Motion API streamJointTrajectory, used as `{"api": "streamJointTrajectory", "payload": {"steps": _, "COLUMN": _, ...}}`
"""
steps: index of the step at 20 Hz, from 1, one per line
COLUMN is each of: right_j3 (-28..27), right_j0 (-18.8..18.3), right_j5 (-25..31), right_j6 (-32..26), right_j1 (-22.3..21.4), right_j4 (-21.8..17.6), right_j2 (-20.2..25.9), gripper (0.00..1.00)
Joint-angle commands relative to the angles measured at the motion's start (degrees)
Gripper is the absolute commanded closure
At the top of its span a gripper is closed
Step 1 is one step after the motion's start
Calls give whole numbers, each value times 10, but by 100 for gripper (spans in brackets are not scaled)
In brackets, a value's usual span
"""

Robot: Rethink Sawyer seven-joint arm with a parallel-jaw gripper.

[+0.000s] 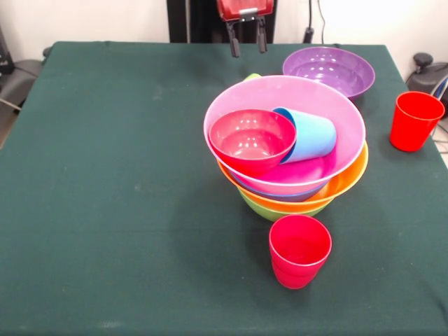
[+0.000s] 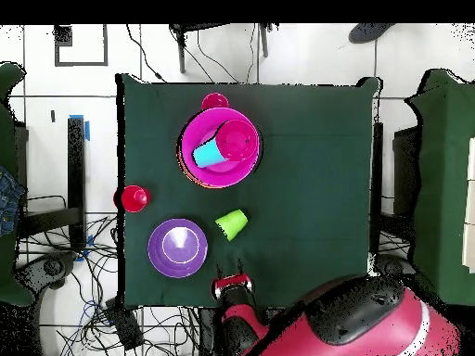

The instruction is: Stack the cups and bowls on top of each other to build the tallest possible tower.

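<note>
The tower [image 1: 294, 185] stands at mid-table: lime green, orange, blue and pink bowls nested, pink [image 1: 329, 171] on top; it also shows in the overhead view [image 2: 199, 171]. Inside the pink bowl a small red bowl [image 1: 252, 140] [image 2: 237, 141] sits tilted, and a sky blue cup [image 1: 309, 136] [image 2: 209, 154] lies on its side against it. One red cup [image 1: 299, 250] [image 2: 214, 100] stands just in front of the tower. My gripper [image 1: 248, 40] [image 2: 233, 283] is open and empty, drawn back at the table's far edge, well away from the tower.
A purple bowl [image 1: 329, 70] [image 2: 177, 247] sits at the far right. A second red cup [image 1: 414, 120] [image 2: 133, 198] stands near the right edge. A lime green cup [image 2: 231, 223] lies on its side behind the tower; only its tip [image 1: 252, 76] shows in the front view.
</note>
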Motion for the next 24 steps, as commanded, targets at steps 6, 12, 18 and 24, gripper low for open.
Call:
{"api": "streamJointTrajectory", "payload": {"steps": 6, "right_j3": -88, "right_j0": 89, "right_j5": -50, "right_j6": 154, "right_j1": 10, "right_j4": 63, "right_j2": -29, "gripper": 0}}
{"api": "streamJointTrajectory", "payload": {"steps": 12, "right_j3": -114, "right_j0": 123, "right_j5": -64, "right_j6": 183, "right_j1": 19, "right_j4": 82, "right_j2": -48, "gripper": 0}}
{"api": "streamJointTrajectory", "payload": {"steps": 18, "right_j3": -129, "right_j0": 158, "right_j5": -74, "right_j6": 207, "right_j1": 15, "right_j4": 116, "right_j2": -65, "gripper": 0}}
{"api": "streamJointTrajectory", "payload": {"steps": 24, "right_j3": -151, "right_j0": 182, "right_j5": -50, "right_j6": 222, "right_j1": 4, "right_j4": 129, "right_j2": -67, "gripper": 0}}
